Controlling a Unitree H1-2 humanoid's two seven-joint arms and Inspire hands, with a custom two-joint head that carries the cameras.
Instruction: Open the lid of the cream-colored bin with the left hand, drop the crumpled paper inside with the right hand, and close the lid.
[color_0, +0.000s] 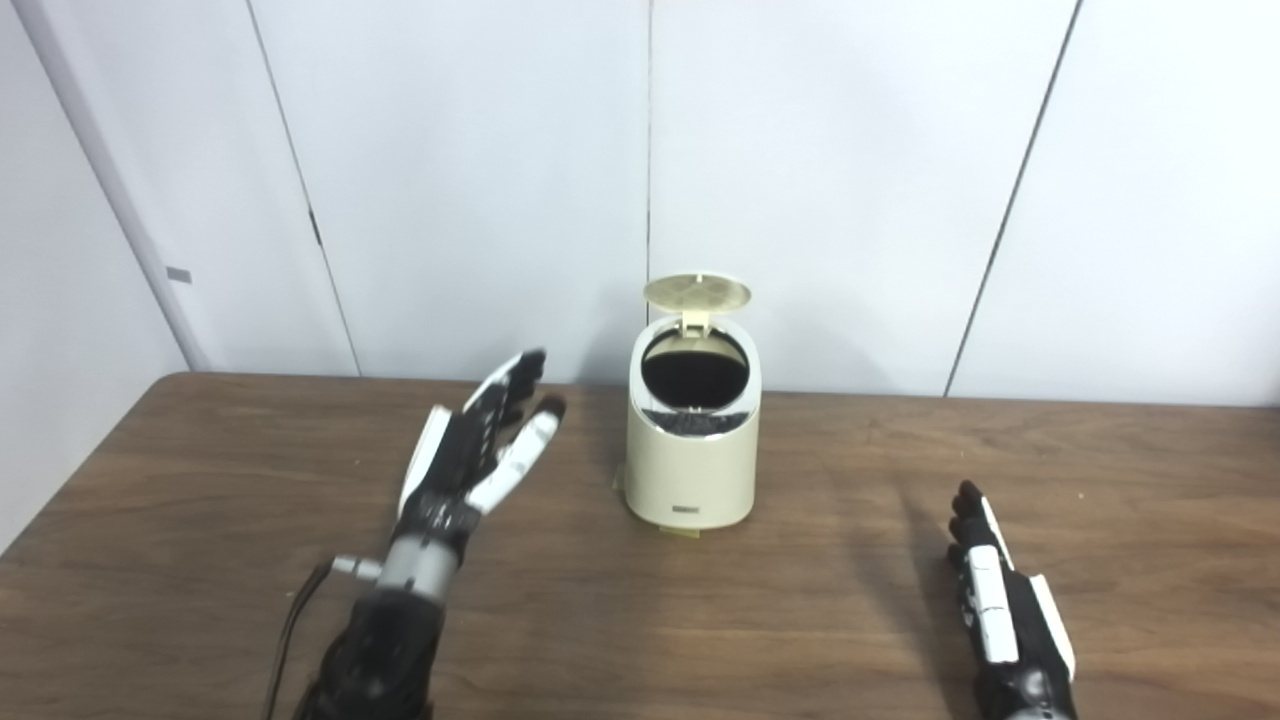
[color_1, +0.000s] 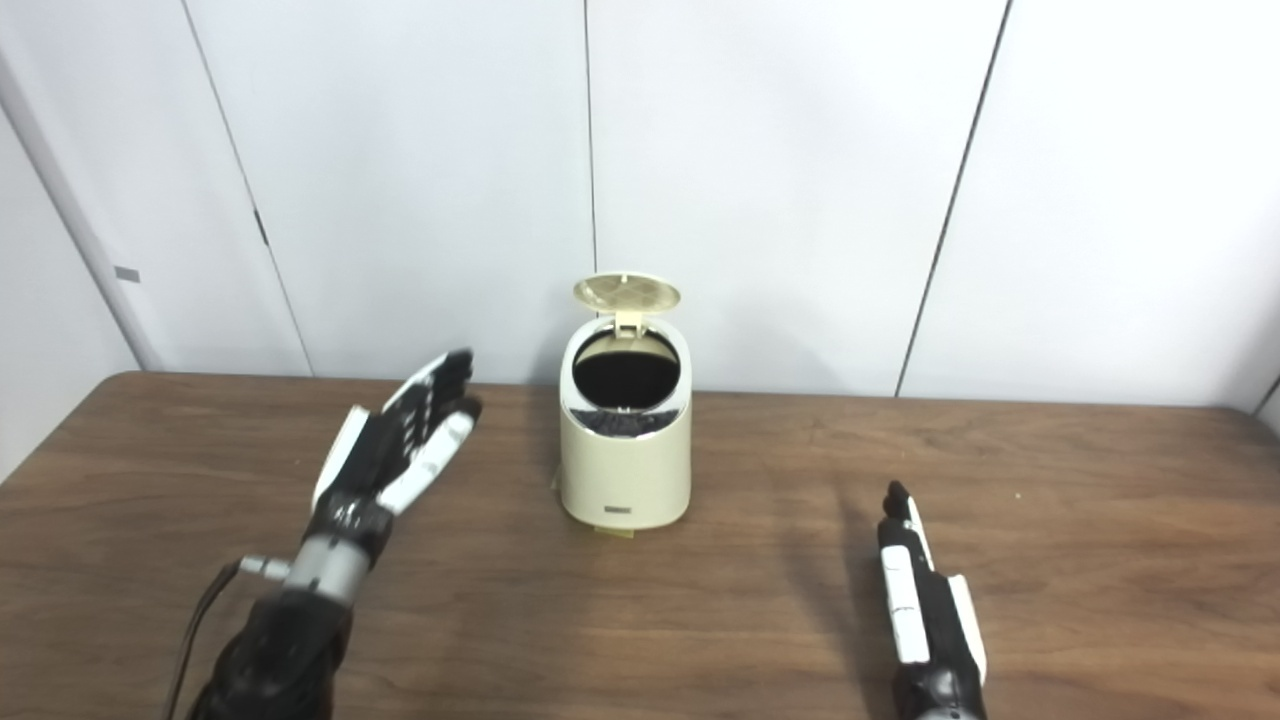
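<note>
One bin, two hands

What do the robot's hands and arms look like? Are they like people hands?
Sort of! Each hand has black fingers with white plates along them. The left hand has a shiny silver wrist, a black arm, and a thin dark cable trailing beside it. The right hand is black with long white panels on its back.
</note>
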